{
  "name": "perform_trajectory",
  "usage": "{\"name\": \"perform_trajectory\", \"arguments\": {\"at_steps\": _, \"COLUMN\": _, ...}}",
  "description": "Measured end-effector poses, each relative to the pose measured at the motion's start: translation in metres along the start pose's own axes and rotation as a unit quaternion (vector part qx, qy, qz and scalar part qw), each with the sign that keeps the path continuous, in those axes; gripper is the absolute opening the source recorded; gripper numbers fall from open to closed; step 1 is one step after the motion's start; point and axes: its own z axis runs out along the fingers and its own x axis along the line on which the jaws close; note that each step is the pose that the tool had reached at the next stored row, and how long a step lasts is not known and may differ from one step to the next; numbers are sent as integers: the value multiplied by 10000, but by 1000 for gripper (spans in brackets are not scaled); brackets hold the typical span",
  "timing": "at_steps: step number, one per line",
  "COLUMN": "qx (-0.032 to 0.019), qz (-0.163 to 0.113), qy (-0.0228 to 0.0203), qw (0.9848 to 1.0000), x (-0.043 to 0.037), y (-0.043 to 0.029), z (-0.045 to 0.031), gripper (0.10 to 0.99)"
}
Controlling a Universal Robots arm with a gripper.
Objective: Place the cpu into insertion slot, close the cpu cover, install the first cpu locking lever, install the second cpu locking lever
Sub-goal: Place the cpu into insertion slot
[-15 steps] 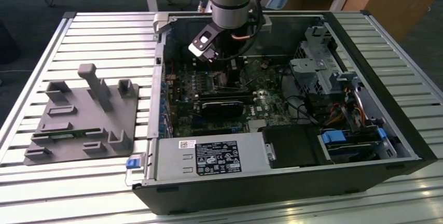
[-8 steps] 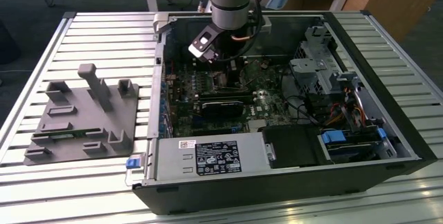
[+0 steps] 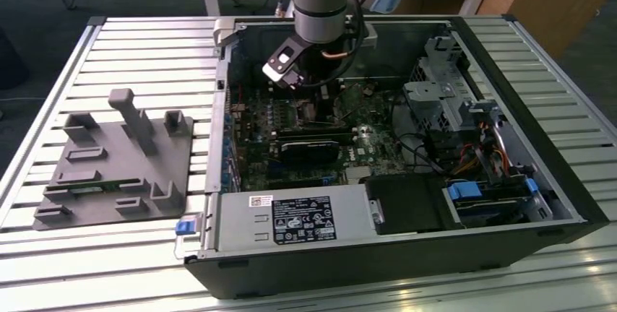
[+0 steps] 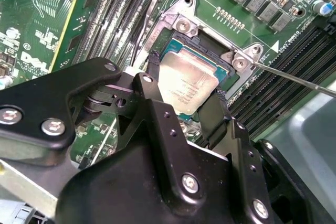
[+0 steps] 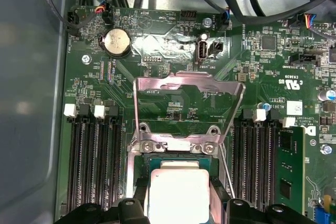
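Observation:
The cpu (image 4: 186,83), a flat silver-grey square, sits low over the insertion slot (image 4: 209,43), whose dark frame shows beyond it. My gripper (image 4: 184,92) is shut on the cpu, one black finger (image 4: 153,72) on each of two opposite edges. In the first wrist view the cpu (image 5: 178,192) lies between the fingertips (image 5: 140,203), and the cpu cover (image 5: 189,83) stands swung open behind the socket. A thin locking lever (image 4: 294,80) sticks out unlatched beside the socket. In the exterior view the gripper (image 3: 311,106) reaches down into the computer case.
Long memory slots (image 5: 94,166) flank the socket on both sides. A black card (image 3: 313,146) lies across the board in front of the arm. The power supply (image 3: 289,222) and drive cage (image 3: 449,95) crowd the case. A grey fixture plate (image 3: 115,160) sits at the exterior view's left.

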Motion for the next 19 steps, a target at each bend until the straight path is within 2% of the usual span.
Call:
{"name": "perform_trajectory", "arguments": {"at_steps": 12, "qx": 0, "qz": 0, "qy": 2, "qw": 10000, "x": 3, "y": 0, "z": 10, "gripper": 541}}
{"name": "perform_trajectory", "arguments": {"at_steps": 14, "qx": 0, "qz": 0, "qy": 2, "qw": 10000, "x": 4, "y": 0, "z": 10, "gripper": 553}}
{"name": "perform_trajectory", "arguments": {"at_steps": 15, "qx": 0, "qz": 0, "qy": 2, "qw": 10000, "x": 3, "y": 0, "z": 10, "gripper": 616}}
{"name": "perform_trajectory", "arguments": {"at_steps": 19, "qx": 1, "qz": 1, "qy": 1, "qw": 10000, "x": 10, "y": -1, "z": 9, "gripper": 616}}
